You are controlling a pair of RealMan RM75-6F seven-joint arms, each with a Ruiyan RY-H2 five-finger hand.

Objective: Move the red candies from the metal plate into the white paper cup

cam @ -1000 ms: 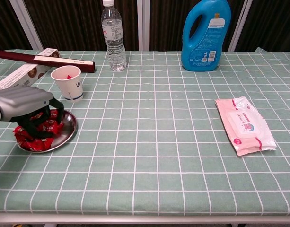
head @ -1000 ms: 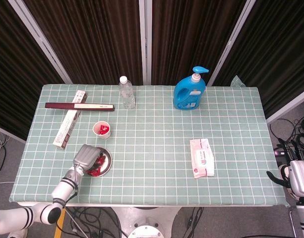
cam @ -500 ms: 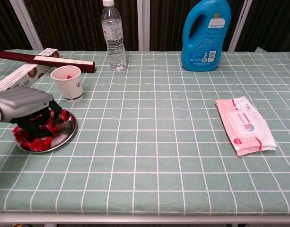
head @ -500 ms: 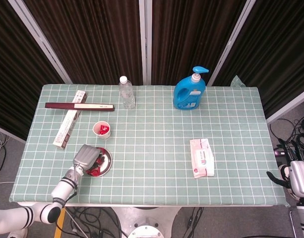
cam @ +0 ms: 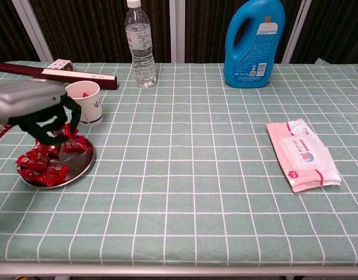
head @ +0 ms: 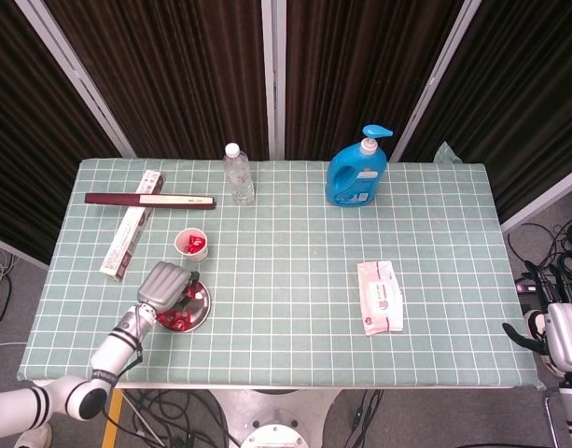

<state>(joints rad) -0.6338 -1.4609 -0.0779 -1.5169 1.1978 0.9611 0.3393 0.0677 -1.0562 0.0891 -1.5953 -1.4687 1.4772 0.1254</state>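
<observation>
From the head camera, the table (head: 295,280) is wearing a green checked cloth. The left hand (head: 164,285) is hovering over the metal plate (head: 203,301) near the table's front left corner, its grey back covering much of the dish. Red candies (head: 176,320) are showing on the plate beside and under it. The paper cup (head: 191,245) is standing just behind the plate, with red pieces showing inside. Behind that, a long box (head: 132,233) is lying at an angle with a dark red strip (head: 150,200) laid across it. A water bottle (head: 238,175) and a blue pump bottle (head: 358,171) are standing along the back edge, and a pack of wipes (head: 380,297) is lying right of centre. The right hand (head: 558,338) is hanging off the table's right end; whether its fingers are apart or closed I cannot tell.

From the chest camera, the left hand (cam: 35,105) is hanging above the plate (cam: 79,166), clear of it, its dark fingers (cam: 50,125) curling downward and inward. A red candy (cam: 66,131) is showing at the fingertips, apparently pinched there, though the grasp is partly hidden. More candies (cam: 38,166) are lying heaped on the left half of the plate. The cup (cam: 85,102) is standing just behind the hand, a red piece visible inside. The water bottle (cam: 139,44), pump bottle (cam: 253,44) and wipes (cam: 304,154) are sitting well apart from the hand
</observation>
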